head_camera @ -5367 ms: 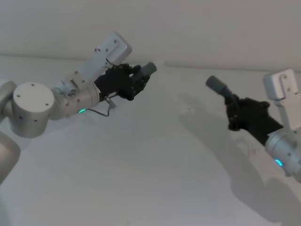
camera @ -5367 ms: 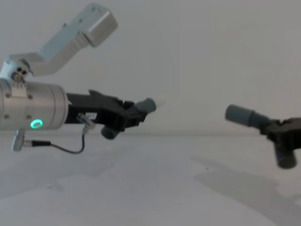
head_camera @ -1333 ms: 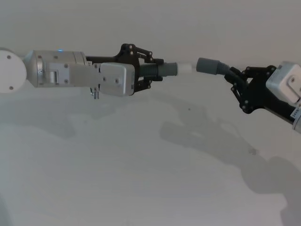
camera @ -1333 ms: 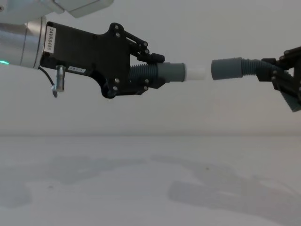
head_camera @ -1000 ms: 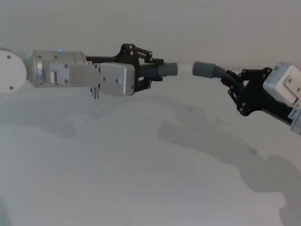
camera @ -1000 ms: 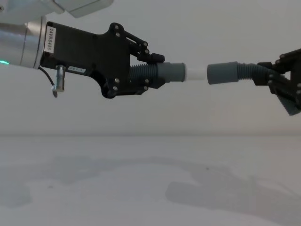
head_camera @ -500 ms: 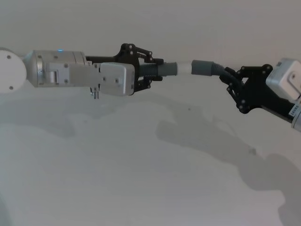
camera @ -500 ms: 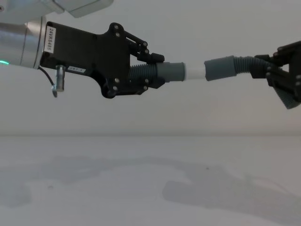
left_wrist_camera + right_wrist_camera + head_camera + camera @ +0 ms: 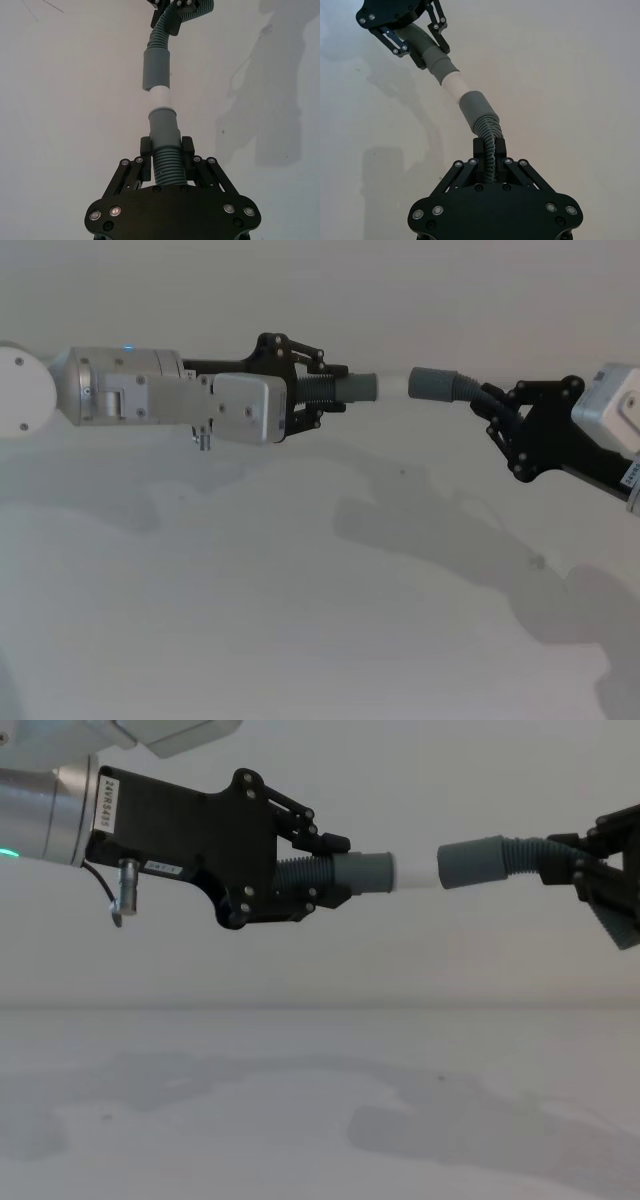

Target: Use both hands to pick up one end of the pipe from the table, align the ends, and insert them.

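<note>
A plain white surface (image 9: 300, 630) lies nearest the robot, bare except for soft shadows. Above it, toward its far edge, both arms hold the pipe in the air. The left gripper (image 9: 327, 872) reaches in from the left and is clenched on the ribbed part of the shorter hose piece (image 9: 300, 876). That piece's grey cuff (image 9: 362, 873) and narrow white tip (image 9: 414, 873) point level toward the right. The right gripper (image 9: 572, 868) reaches in from the right and is clenched on the ribs of the longer hose piece (image 9: 522, 857), with its open socket (image 9: 470, 863) facing left. The two long axes run almost in one line, left to right across the surface, tip facing socket. The white tip meets the socket's mouth. I cannot tell whether it is inside, but most of the white length shows, so the joint looks unseated. Seen from the chest, the socket sits slightly higher and tilts a little. The next push probably needs that angle levelled first, then the two grippers driven toward each other.
</note>
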Robot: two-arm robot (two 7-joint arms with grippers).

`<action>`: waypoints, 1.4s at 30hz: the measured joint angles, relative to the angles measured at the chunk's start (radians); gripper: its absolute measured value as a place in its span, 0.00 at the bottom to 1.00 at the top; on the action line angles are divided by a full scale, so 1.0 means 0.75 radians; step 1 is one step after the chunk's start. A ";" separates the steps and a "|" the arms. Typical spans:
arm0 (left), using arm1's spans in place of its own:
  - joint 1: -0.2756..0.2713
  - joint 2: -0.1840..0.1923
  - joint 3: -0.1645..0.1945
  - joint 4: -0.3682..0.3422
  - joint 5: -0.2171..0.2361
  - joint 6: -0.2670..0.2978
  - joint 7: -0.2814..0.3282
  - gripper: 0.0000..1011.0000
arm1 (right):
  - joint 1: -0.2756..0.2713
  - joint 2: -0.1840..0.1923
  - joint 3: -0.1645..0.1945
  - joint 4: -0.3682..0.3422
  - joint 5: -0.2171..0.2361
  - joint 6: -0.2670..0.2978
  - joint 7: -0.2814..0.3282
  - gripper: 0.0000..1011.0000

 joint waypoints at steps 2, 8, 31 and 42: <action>0.000 0.000 0.000 0.000 0.000 0.000 0.000 0.34 | 0.000 0.007 -0.002 -0.004 0.001 0.001 0.003 0.12; 0.000 0.000 0.000 0.000 0.000 0.000 0.000 0.34 | 0.001 0.020 -0.008 -0.010 0.006 0.007 0.010 0.12; 0.000 0.000 0.000 0.000 0.000 0.000 0.000 0.34 | -0.008 0.044 0.007 -0.033 0.029 0.029 0.012 0.12; 0.000 0.000 0.000 0.000 0.000 0.000 0.000 0.34 | -0.021 0.049 0.022 -0.049 0.052 0.045 0.008 0.12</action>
